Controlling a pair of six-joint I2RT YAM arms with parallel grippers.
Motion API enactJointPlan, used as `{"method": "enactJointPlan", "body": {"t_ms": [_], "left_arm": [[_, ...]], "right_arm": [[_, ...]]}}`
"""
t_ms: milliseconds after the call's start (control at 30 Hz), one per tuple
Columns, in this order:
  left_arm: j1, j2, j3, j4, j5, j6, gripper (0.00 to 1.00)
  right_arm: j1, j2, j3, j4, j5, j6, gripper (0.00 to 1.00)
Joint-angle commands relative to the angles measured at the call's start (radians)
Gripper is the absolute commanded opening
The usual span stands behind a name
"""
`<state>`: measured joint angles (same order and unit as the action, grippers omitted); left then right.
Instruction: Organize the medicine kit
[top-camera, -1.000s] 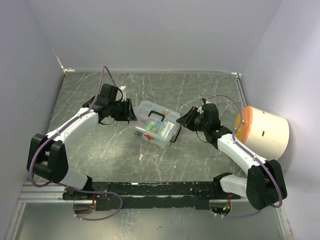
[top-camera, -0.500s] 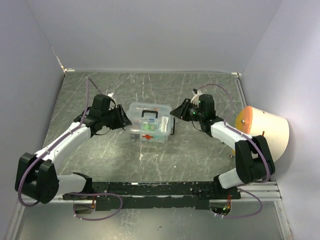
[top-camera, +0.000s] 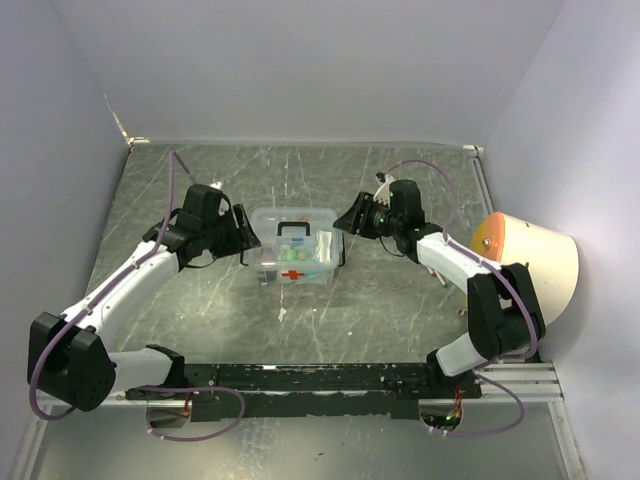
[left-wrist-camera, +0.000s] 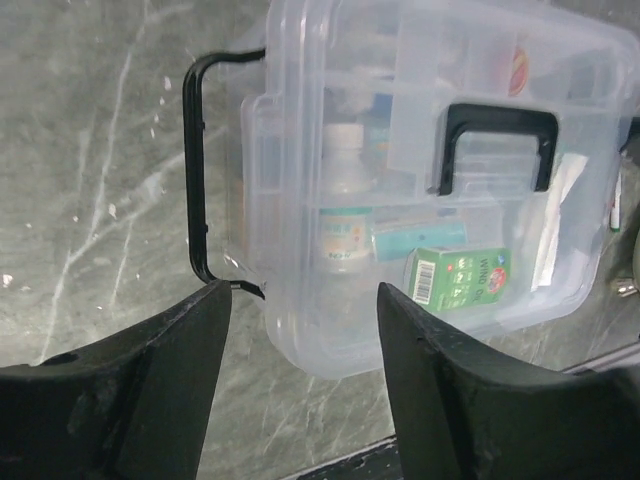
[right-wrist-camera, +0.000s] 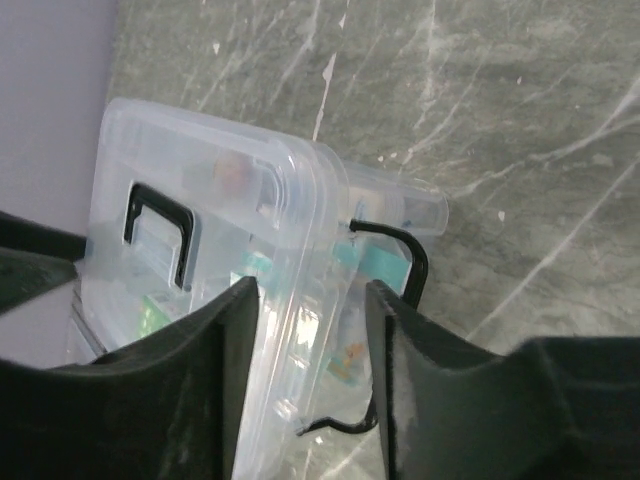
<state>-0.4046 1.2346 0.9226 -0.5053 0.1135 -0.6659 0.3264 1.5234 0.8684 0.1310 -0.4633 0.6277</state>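
Grey marbled table (top-camera: 400, 310), boxed in by pale walls, carries the work. At your left, the left gripper (top-camera: 247, 240) faces the left short end of the medicine kit (top-camera: 292, 250). Its jaws are wide and empty, and the black left side handle (left-wrist-camera: 194, 170) sits just ahead of the fingertips. The kit stands lid-on at mid-table, well clear of every edge, its long axis running left to right between your two arms. The right gripper (top-camera: 346, 219) sits just beside the right short end, jaws moderately parted and holding nothing. The right side handle (right-wrist-camera: 410, 262) lies just ahead; contact with the lid rim cannot be told. Judgement: both arms are equally near, so each needs only a short inward advance along that axis. A cream drum (top-camera: 530, 262) rests at the right edge.
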Motion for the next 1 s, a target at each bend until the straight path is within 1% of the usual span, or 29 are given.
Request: {"method": "enactJointPlan", "body": {"t_ms": [0,100,133,267,333,400,433,533,600,733,833,967], "left_arm": [[-0.005,0.001,0.09,-0.049,-0.072,0.059,0.74],[-0.005,0.002,0.12,-0.057,-0.115,0.08,0.82],[-0.005,0.004,0.128,-0.061,-0.127,0.087,0.84],[-0.005,0.0,0.148,-0.077,-0.163,0.107,0.84],[-0.006,-0.006,0.152,-0.045,-0.133,0.137,0.84],[-0.015,-0.007,0.161,0.001,-0.06,0.201,0.84],[-0.034,-0.005,0.174,0.006,-0.065,0.229,0.85],[-0.116,0.012,0.215,-0.003,-0.198,0.277,0.92],[-0.149,0.031,0.232,-0.011,-0.252,0.292,0.95],[-0.192,0.076,0.246,0.002,-0.284,0.302,1.0],[-0.224,0.109,0.258,0.007,-0.298,0.306,1.0],[-0.251,0.152,0.263,0.011,-0.365,0.301,1.0]], "right_arm": [[0.005,-0.103,0.002,-0.073,0.049,-0.005,0.51],[0.001,-0.197,-0.022,-0.08,0.13,0.015,0.57],[-0.001,-0.223,-0.03,-0.091,0.16,0.018,0.58],[-0.002,-0.312,-0.086,-0.131,0.289,0.04,0.57],[-0.003,-0.339,-0.132,-0.14,0.339,0.063,0.56],[-0.002,-0.353,-0.184,-0.135,0.359,0.086,0.56],[-0.002,-0.355,-0.203,-0.13,0.359,0.1,0.56],[-0.002,-0.344,-0.259,-0.105,0.33,0.172,0.55],[-0.002,-0.335,-0.304,-0.044,0.292,0.225,0.55],[-0.002,-0.292,-0.379,0.093,0.225,0.318,0.55],[-0.003,-0.238,-0.409,0.197,0.157,0.347,0.53],[-0.001,-0.192,-0.443,0.345,0.091,0.391,0.52]]}}
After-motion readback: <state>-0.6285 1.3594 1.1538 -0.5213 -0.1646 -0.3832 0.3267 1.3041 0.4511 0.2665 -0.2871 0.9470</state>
